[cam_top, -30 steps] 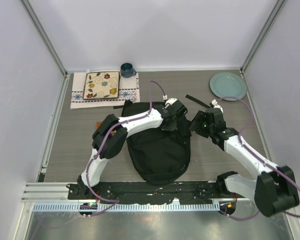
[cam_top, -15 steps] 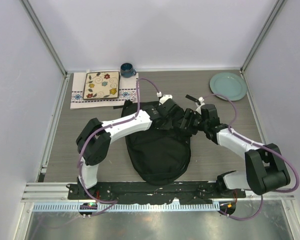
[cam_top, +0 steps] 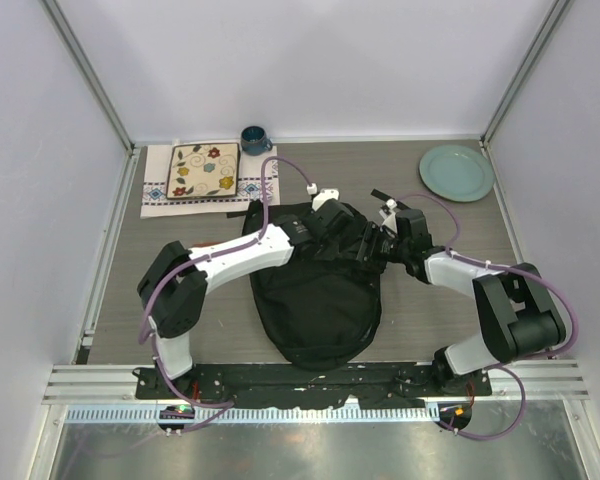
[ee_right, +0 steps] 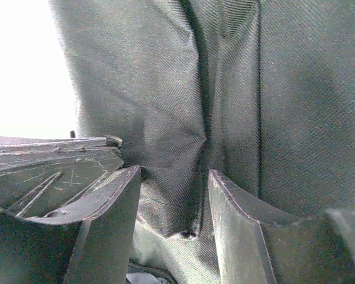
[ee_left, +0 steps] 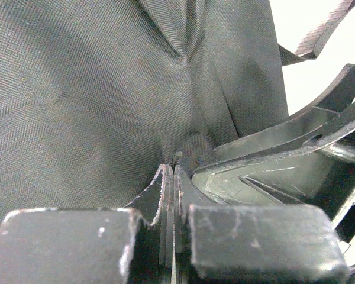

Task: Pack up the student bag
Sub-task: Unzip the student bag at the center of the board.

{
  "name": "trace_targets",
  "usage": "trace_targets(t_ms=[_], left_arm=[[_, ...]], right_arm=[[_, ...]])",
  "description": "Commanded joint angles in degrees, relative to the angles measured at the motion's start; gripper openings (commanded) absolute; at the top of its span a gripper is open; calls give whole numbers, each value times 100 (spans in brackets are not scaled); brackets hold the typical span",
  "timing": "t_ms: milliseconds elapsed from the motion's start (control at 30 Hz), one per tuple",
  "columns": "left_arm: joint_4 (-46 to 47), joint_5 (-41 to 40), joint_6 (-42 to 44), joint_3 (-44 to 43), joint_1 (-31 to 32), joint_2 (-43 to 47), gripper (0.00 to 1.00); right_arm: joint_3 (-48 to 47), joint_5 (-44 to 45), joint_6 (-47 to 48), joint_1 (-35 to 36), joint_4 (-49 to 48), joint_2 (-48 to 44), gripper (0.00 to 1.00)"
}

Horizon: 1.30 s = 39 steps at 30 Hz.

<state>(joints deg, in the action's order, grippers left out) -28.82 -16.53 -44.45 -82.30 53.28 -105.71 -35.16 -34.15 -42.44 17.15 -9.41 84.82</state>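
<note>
From above: student bag (cam_top: 315,305) flat on the table (cam_top: 420,320); appears to be prying open its far end, zip and mouth hidden. Left wrist: left hand (ee_left: 175,170) clenched on a pinch of bag fabric. Right wrist: right hand (ee_right: 174,173) parted astride a fold, grasping nothing; next: close, pull apart.

Lab test cell: white walls (cam_top: 310,60), aluminium posts (cam_top: 87,70).

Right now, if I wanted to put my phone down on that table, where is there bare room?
Bare table stretches along the far edge between the blue mug and green plate. Another patch sits between the student bag and the right arm. Crowded: the bag's far end, where the left gripper and right gripper meet.
</note>
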Motion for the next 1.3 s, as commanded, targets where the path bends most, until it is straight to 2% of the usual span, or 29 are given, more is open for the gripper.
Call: trace_targets(t_ms=[0,133,233,267,367,533,733,833,1267], left_arm=[[228,-201,103,-23,-19,402,0],[227,-192,103,-5,-28,428,0],[280,-183,85,65,-28,499,0],[289,-183,77,74,-28,516,0],[307,-183,59,144,-28,587,0],[403,-148,24,320,-28,718,0],[333,-245,59,513,-63,981,0],[245,-376,77,750,-107,1175,0],[9,-833,-178,2921,-757,3082,0]], right_arm=[[9,-294,-204,34,-439,-360,54],[158,-408,-230,34,-413,-738,54],[158,-461,-213,34,-334,-739,45],[176,-470,-204,34,-316,-730,27],[176,-435,-142,34,-219,-677,1],[202,-154,-63,34,78,-983,0],[202,1190,253,34,878,-1450,0],[360,1692,245,34,906,-1477,0],[896,2641,-81,26,800,-1740,0]])
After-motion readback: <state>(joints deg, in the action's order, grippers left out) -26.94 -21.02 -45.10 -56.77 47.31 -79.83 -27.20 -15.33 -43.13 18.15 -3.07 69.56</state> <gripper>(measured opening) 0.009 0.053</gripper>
